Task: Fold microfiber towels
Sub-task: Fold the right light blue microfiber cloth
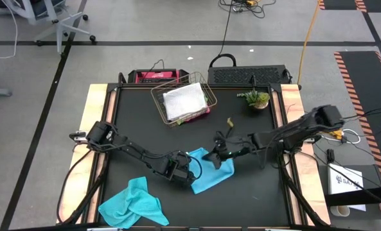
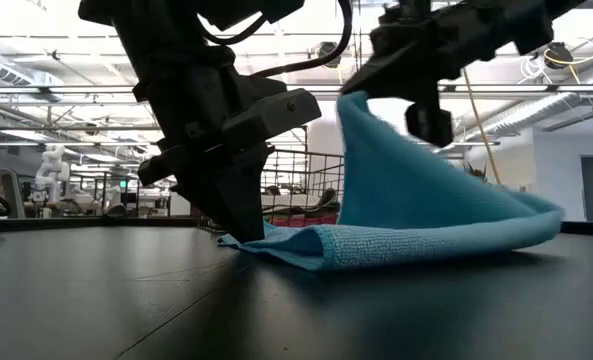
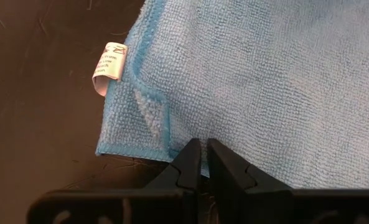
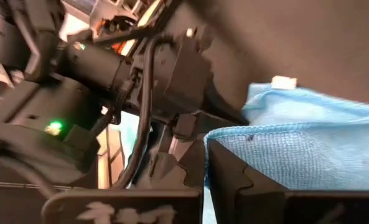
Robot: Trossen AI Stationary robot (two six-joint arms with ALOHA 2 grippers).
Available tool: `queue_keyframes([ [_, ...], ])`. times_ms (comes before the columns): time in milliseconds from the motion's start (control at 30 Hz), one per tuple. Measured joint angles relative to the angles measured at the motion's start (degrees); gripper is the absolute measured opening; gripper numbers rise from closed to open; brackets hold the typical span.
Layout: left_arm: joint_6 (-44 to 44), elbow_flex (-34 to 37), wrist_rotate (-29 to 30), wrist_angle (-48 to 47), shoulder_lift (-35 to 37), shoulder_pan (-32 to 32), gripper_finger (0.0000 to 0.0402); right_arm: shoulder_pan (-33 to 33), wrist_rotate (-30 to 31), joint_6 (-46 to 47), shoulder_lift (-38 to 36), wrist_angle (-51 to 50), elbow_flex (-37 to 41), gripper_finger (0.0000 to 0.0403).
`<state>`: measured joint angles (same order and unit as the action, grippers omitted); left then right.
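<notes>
Both hands are on one turquoise towel (image 1: 211, 172) lying near the middle of the black bench (image 1: 132, 122). The left hand (image 1: 189, 172) is clamped on the towel's left edge and pins it down at the bench surface; in the left wrist view its fingers (image 3: 190, 165) meet on the hem beside the white care label (image 3: 108, 67). The right hand (image 1: 217, 158) is clenched on the opposite edge and holds it raised, so in the low view the cloth stands up in a tall flap (image 2: 416, 190) over a rounded fold.

To do this fold well, I judge the left hand should hold its pinch as an anchor while the right hand carries its edge across and down, laying hem on hem before letting go. A low, even travel would keep the flap from collapsing sideways or dragging the lower layer.

A second turquoise towel (image 1: 131, 204) lies crumpled at the bench's front left, untouched. The wire basket (image 1: 182, 99) at the back holds a pale folded towel (image 1: 184, 101) with a strip of pink beneath it; a small potted plant (image 1: 257, 99) stands beside it.

Hard to tell: whether the right hand grips one layer or two, since its fingers (image 4: 234, 180) hide the edge, and whether corners align, as the arms cover much of the towel from above. What else lies in the basket is hidden.
</notes>
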<state>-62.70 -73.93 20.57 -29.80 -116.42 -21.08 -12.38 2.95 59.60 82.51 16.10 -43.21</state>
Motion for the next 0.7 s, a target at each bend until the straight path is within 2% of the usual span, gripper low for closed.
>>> queue_keyframes([
  [333, -0.2, 0.0, 0.0, -0.7, 0.1, 0.0, 0.0030, -2.8, -0.5, -1.8, 14.9, 1.0, -11.2, 0.0000],
  [500, -0.5, 0.1, 0.1, -2.4, 0.9, -0.9, 0.0030, -2.7, -0.6, -2.0, 19.1, 1.2, -12.0, 0.0000],
  [700, -3.9, 0.2, -0.9, -9.9, 3.0, -3.4, 0.0030, -2.0, -1.5, -2.2, 21.9, 2.7, -11.9, 0.0000],
])
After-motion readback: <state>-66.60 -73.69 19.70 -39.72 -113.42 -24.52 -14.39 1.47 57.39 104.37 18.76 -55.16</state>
